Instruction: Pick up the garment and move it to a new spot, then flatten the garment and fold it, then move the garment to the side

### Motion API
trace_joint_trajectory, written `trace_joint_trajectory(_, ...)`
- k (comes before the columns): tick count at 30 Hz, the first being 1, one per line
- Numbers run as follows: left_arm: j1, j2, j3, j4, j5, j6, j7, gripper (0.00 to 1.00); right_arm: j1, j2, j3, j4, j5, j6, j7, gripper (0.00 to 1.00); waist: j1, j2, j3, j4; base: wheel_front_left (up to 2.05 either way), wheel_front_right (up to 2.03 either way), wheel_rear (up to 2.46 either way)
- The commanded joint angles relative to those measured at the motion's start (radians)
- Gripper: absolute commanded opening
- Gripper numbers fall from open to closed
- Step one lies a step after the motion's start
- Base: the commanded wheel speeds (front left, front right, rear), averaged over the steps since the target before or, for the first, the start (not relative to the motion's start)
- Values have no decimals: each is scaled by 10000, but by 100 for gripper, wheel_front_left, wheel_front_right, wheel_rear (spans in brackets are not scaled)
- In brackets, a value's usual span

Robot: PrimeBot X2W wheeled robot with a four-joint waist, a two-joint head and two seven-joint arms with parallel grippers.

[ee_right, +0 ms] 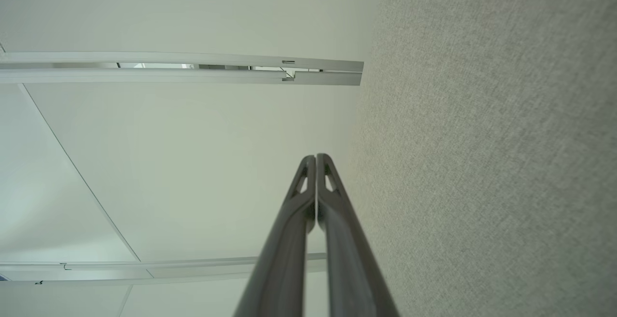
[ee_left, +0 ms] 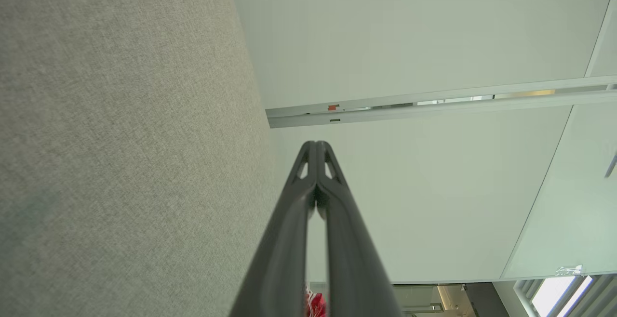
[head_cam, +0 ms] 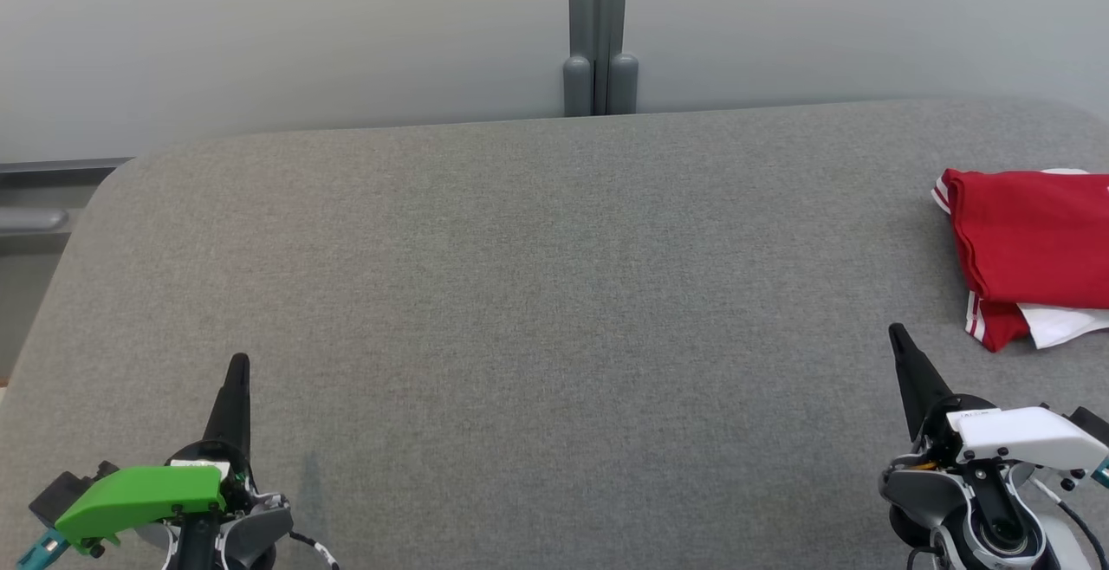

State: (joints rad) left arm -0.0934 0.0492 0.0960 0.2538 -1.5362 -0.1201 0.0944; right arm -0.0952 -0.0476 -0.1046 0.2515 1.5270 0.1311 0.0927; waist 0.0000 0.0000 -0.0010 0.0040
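Now, the folded red-and-white cloth garment (head_cam: 1031, 245) lies at the right edge of the grey woven table (head_cam: 520, 293). Left gripper (head_cam: 237, 372) and right gripper (head_cam: 898, 340), dark tapered fingers pinched together, hold nothing above its near edge.

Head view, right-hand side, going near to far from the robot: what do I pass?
In order: right tool, shut and empty → red and white garment, lying on the table → bare stretch of grey table up to its far edge → pale wall.

The garment (head_cam: 1031, 249) runs off the right edge (far side unseen); a red scrap (ee_left: 315, 305) is too small to tell.
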Motion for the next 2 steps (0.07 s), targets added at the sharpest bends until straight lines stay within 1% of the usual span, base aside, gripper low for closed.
trace_joint_trajectory(1,-192,19,75,-72,-188,-61,47,0,-152,-42,-29,-81,205,-6,66,0,0,0,4,-4,0,0,0)
trace_joint_trajectory(2,-199,19,95,-75,-245,-62,76,0,-155,-43,-39,-82,278,-6,92,0,0,0,8,-8,0,0,0)
